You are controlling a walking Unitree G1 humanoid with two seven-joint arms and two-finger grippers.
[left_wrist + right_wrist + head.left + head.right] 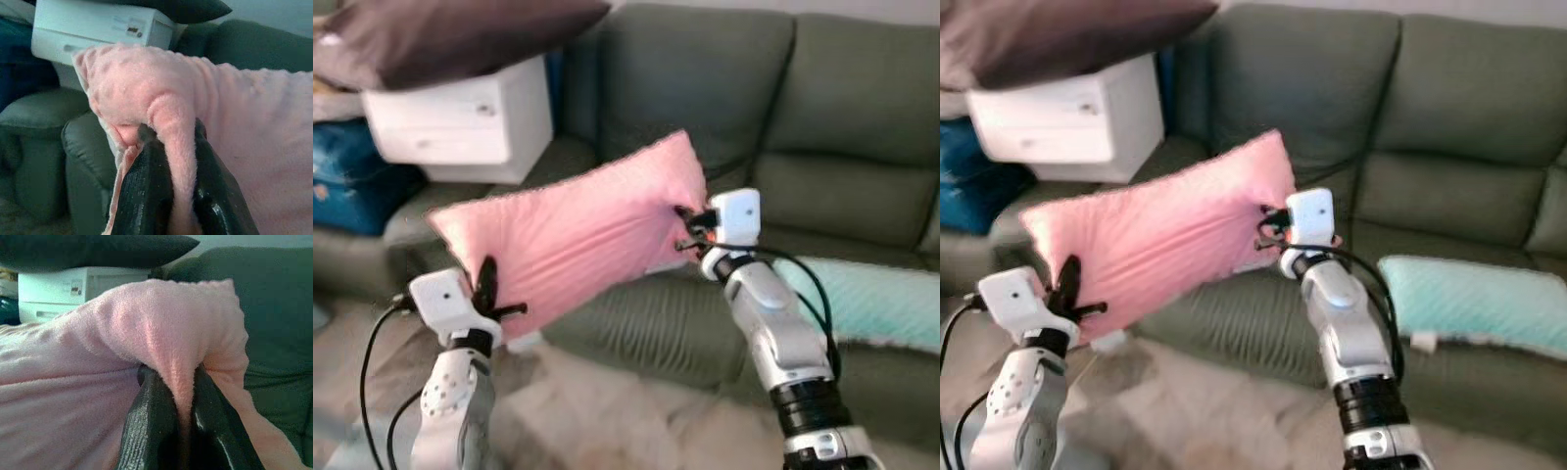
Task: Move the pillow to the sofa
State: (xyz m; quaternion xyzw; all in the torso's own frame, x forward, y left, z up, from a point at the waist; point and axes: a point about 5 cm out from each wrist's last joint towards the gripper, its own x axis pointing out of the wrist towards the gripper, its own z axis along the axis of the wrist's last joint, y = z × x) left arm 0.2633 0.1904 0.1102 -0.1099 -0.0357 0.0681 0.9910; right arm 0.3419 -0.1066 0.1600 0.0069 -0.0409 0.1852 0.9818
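A pink plush pillow (pixel 570 233) is held up in the air in front of the dark green sofa (pixel 783 117), tilted with its right end higher. The left pincer (pixel 489 291) is clenched on a fold at the pillow's lower left edge, and the right pincer (pixel 693 227) is clamped on its right end. A mint-green cushion (pixel 1474 302) lies on the sofa seat, and a white box (pixel 465 117) sits at the sofa's left end.

Soft, even daylight fills the room — no hard shadows, no glare. Both eye views are slightly blurred throughout. In the wrist views the near black fingers (pixel 146 196) are fairly sharp, and the far background is hazy — colours muted.
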